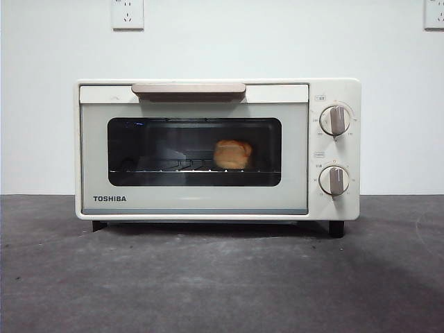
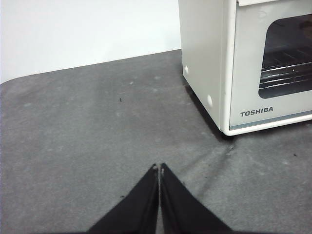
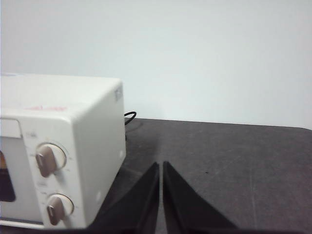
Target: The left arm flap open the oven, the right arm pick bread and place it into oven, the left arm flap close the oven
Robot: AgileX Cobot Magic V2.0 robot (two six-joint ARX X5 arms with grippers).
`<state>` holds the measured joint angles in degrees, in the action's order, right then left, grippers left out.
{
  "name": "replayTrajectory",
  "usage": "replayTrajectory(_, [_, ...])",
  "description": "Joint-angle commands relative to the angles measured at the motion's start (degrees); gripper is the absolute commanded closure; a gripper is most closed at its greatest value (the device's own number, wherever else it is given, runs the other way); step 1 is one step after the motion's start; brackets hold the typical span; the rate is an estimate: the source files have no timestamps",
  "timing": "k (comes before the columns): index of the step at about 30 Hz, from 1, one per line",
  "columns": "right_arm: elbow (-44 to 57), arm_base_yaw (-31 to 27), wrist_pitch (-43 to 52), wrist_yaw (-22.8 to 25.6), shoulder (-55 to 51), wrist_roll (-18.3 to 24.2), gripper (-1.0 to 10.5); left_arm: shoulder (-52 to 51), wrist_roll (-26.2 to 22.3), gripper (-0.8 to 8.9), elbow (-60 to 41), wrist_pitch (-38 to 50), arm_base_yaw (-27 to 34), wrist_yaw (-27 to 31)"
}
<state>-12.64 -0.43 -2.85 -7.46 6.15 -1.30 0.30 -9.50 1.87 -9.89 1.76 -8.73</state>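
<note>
With the oven (image 1: 208,149) door shut on the bread (image 1: 232,154), a light, soft loaf best held gently around its middle, my left gripper (image 2: 159,168) and right gripper (image 3: 161,165) wait pinched closed, empty.

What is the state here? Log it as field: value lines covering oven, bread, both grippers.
oven: door closed, standing on the dark table
bread: inside, on the wire rack, seen through the window
left gripper: shut, empty, above the table off the oven's side
right gripper: shut, empty, near the knob side
</note>
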Motion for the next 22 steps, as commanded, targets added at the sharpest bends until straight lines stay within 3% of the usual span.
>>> replayTrajectory(1, [3.15, -0.22, 1.57, 1.2, -2.05, 0.44, 9.4, -0.11, 0.33, 8.02, -1.18, -0.37, 0.13, 0.15])
replayTrajectory(12, [12.0, -0.2, 1.53, 1.92, -5.95, -1.44, 9.4, -0.11, 0.33, 8.02, -1.18, -0.37, 0.13, 0.15])
replayTrajectory(22, [12.07, -0.2, -7.06, 1.73, -5.95, -2.14, 9.4, -0.11, 0.33, 8.02, -1.18, -0.35, 0.13, 0.15])
